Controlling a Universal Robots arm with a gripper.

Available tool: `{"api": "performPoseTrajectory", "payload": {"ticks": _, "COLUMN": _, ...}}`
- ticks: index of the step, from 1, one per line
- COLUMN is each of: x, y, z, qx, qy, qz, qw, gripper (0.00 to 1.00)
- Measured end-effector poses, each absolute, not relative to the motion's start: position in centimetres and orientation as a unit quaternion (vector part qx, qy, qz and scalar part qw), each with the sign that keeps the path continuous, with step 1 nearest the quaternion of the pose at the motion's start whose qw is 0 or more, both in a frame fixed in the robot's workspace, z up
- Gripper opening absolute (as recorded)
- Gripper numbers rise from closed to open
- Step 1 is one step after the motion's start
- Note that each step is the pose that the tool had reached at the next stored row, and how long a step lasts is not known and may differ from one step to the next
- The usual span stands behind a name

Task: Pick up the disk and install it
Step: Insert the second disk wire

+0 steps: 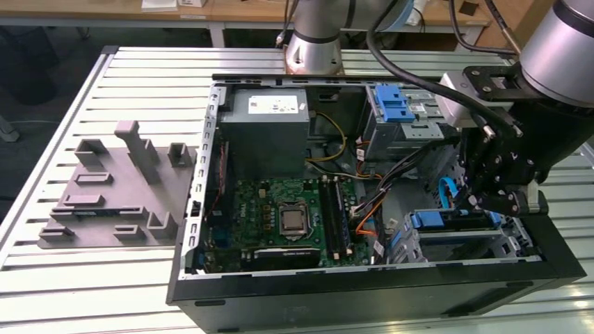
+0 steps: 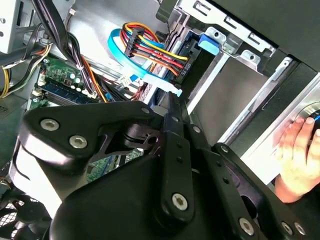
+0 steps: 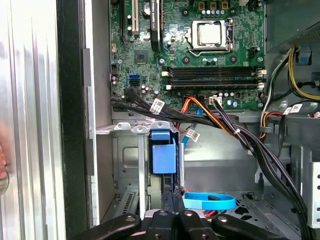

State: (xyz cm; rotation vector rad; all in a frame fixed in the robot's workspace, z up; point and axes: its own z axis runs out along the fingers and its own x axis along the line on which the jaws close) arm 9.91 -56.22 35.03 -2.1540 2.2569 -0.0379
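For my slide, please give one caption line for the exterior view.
Robot arm's gripper lowered inside an open computer case, beside the blue-railed disk seated in the drive bay.

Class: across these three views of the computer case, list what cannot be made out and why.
1. The disk, first wrist view: its blue end shows; the bay walls hide its label.
2. The hand, second wrist view: cut off by the picture's edge.
3. The blue cable, exterior view: the gripper hides its far end.
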Motion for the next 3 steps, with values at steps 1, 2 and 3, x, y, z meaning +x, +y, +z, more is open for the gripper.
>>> {"api": "performPoseTrajectory", "payload": {"ticks": 1, "x": 9.91, "y": -56.22, "z": 35.02, "qx": -0.690, "qy": 0.723, "qz": -0.012, "qw": 0.011, "gripper": 0.11}}
{"api": "performPoseTrajectory", "payload": {"ticks": 2, "x": 9.91, "y": -56.22, "z": 35.03, "qx": -0.690, "qy": 0.723, "qz": -0.012, "qw": 0.011, "gripper": 0.11}}
{"api": "performPoseTrajectory", "payload": {"ticks": 3, "x": 9.91, "y": -56.22, "z": 35.03, "qx": -0.690, "qy": 0.723, "qz": -0.012, "qw": 0.011, "gripper": 0.11}}
